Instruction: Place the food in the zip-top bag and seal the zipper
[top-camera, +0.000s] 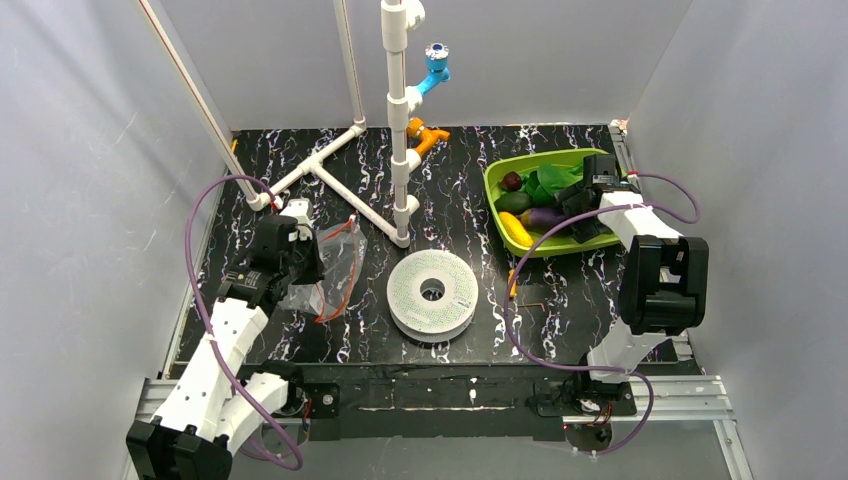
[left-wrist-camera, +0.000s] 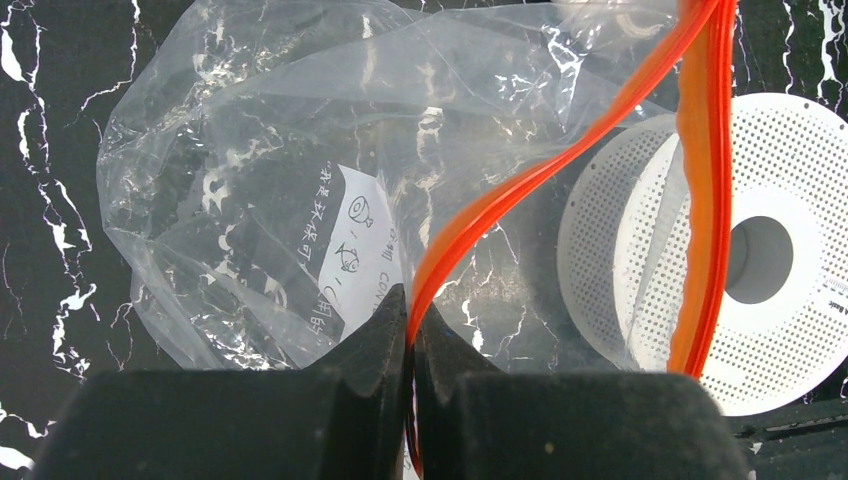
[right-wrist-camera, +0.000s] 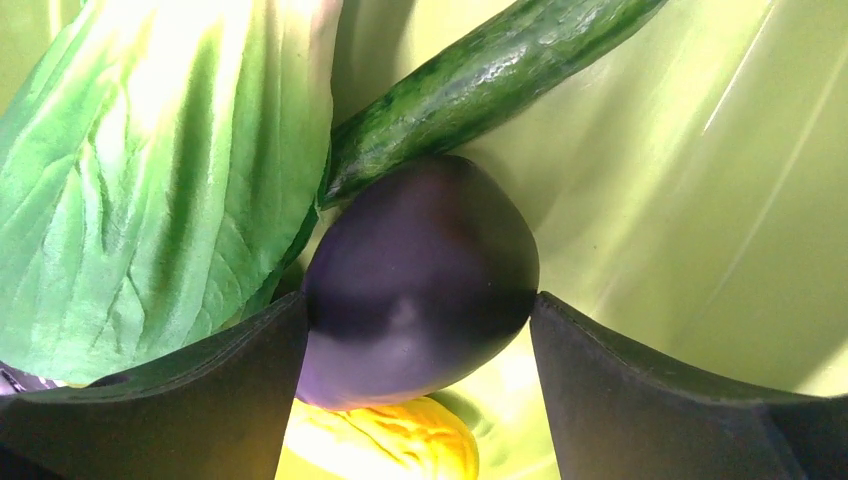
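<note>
The clear zip-top bag (top-camera: 335, 262) hangs crumpled at the left, lifted off the black table. My left gripper (top-camera: 305, 255) is shut on its orange-red zipper (left-wrist-camera: 560, 150), with the strip pinched between the fingertips (left-wrist-camera: 410, 320). The bag (left-wrist-camera: 250, 180) looks empty and its mouth gapes. The food lies in the lime-green tray (top-camera: 520, 160): banana (top-camera: 515, 230), avocado (top-camera: 513, 202), plum (top-camera: 511, 181) and bok choy (top-camera: 550, 182). My right gripper (top-camera: 575, 205) is down in the tray. Its fingers touch both sides of the purple eggplant (right-wrist-camera: 420, 270), beside the bok choy (right-wrist-camera: 150, 180) and above the banana (right-wrist-camera: 390, 440).
A white perforated spool (top-camera: 432, 292) lies flat at the table's middle, right of the bag. A white PVC pipe frame (top-camera: 340, 180) with an upright post (top-camera: 398, 120) stands behind it. A long dark green vegetable (right-wrist-camera: 480, 80) leans in the tray. A small orange-handled tool (top-camera: 512, 283) lies below the tray.
</note>
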